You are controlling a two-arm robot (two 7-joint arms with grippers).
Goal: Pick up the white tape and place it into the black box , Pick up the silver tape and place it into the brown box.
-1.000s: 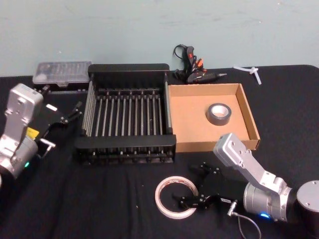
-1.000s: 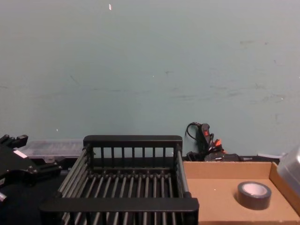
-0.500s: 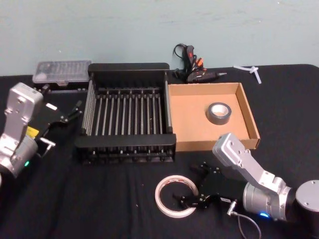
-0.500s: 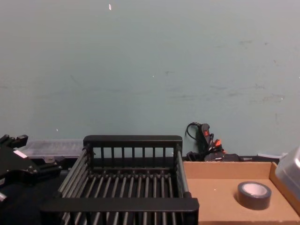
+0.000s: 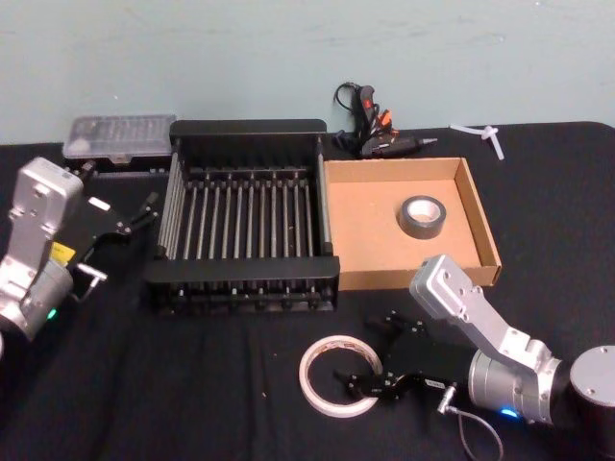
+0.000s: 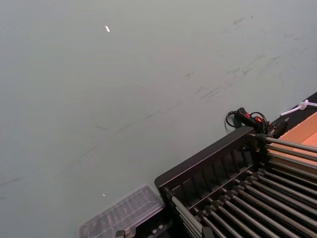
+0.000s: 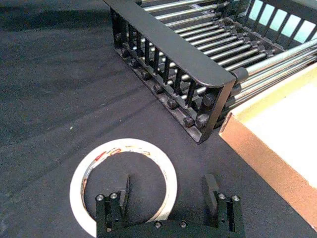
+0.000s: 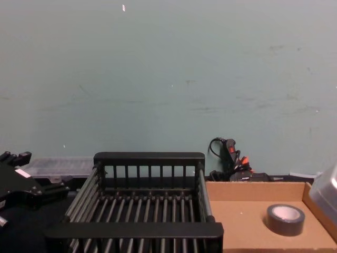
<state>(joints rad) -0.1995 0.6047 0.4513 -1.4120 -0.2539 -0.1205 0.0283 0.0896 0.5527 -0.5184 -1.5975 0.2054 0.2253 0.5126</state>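
Your black box (image 5: 245,219) and brown box (image 5: 404,226) sit behind the white tape (image 5: 334,376). Your right gripper (image 7: 168,191) is spread wide, one finger inside the ring. The left gripper (image 5: 144,213) is parked; I cannot tell its state.

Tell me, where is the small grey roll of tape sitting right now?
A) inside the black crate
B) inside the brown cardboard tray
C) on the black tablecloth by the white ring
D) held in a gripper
B: the silver tape lies flat on the floor of the brown box, apart from both grippers.
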